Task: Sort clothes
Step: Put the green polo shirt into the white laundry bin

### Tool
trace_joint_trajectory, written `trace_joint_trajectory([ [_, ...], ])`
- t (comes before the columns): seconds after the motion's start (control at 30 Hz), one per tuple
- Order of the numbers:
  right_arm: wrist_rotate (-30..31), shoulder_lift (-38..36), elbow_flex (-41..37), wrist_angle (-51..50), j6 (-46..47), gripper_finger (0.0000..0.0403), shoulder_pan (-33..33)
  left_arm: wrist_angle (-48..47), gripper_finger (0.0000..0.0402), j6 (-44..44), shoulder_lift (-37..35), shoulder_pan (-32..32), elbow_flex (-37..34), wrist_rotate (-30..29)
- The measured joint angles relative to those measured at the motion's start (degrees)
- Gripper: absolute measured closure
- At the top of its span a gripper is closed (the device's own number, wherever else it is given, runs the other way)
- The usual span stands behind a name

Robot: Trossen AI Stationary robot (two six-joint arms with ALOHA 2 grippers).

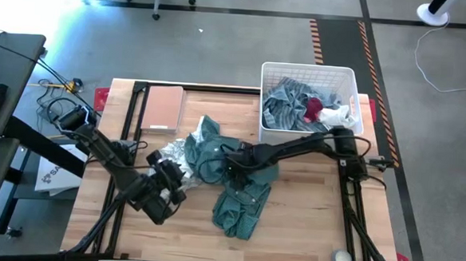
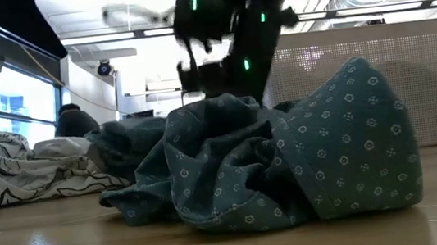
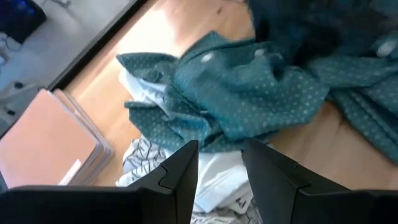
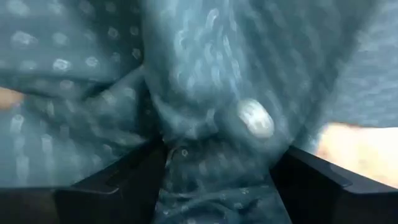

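The right end effector (image 1: 233, 164) is pressed into the dark green dotted shirt (image 1: 242, 187) near the middle of the worktop (image 1: 308, 222). In the right wrist view its two dark fingers (image 4: 124, 180) are seen set apart, with a bunched fold of the green cloth and a pale button (image 4: 255, 119) lying between them; whether the fold is actually pinched cannot be told. In the low view the shirt (image 2: 289, 164) is seen heaped on the wood, with the arm coming down into its top.

The left end effector (image 1: 166, 183) is held just beside the white garment with grey pattern (image 1: 170, 153), at the left of the green shirt. Its fingers (image 3: 180, 180) are seen parted by a narrow gap, nothing being held between them, above the white patterned cloth (image 3: 211, 180).

The green shirt lies partly over the white garment. A blue-grey striped garment (image 1: 290, 101) and something red (image 1: 312, 108) are seen inside the white basket (image 1: 308, 70) at the far right of the worktop. A tan flat folder (image 1: 162, 107) is laid at the far left.
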Motion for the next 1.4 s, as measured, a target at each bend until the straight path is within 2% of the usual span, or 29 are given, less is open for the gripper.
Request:
trace_joint_trajectory([
  [0.13, -7.34, 4.62, 0.63, -1.2, -0.04, 0.0135, -1.67, -0.01, 0.0275, -0.08, 0.0, -0.61, 0.0, -1.68],
  [0.23, -10.07, 5.52, 0.76, 0.52, -0.86, 0.0172, -2.27, -0.01, 0.0275, -0.08, 0.0, -0.57, 0.0, -1.73],
  [0.33, -9.24, 4.35, 0.44, 0.93, -1.66, 0.0244, -2.23, -0.03, 0.0275, -0.08, 0.0, -0.57, 0.0, -1.79],
  [0.47, -9.6, -0.41, -0.34, 0.16, -1.14, 0.0367, -1.65, -0.22, 0.0275, -0.04, 0.0, -0.58, 0.0, -1.53],
  [0.5, -10.54, -2.15, -0.6, -1.15, -0.62, 0.038, -1.24, -0.49, 0.0275, -0.04, 0.0, -0.68, 0.0, -1.14],
  [0.7, -10.05, -18.67, -0.2, 0.99, -1.7, 0.0374, 5.58, -2.3, 0.0275, -1.88, 0.0, -2.03, 0.0, 0.72],
  [0.8, -2.78, -27.49, -0.35, 2.95, -5.41, 0.0387, 9.24, -3.11, 0.0275, -3.5, 0.0, -2.65, 0.0, -0.53],
  [1.0, 25.46, -46.11, -0.07, 11.26, -18.09, 0.0385, 11.9, -2.88, 0.0275, -3.64, 0.0, -2.76, 0.0, -1.64],
  [1.1, 35.56, -52.74, -0.09, 17.83, -29.53, 0.0384, 10.93, -2.82, 0.0275, -3.66, 0.0, -2.74, 0.0, -2.56],
  [1.23, 41.33, -60.19, 0.0, 23.2, -40.43, 0.0385, 6.96, -2.78, 0.0275, -3.66, 0.0, -2.74, 0.0, -3.17],
  [1.4, 42.94, -65.72, -0.02, 16.28, -40.32, 0.0385, -0.78, -2.76, 0.0275, -3.66, 0.0, -2.74, 0.0, -3.32],
])
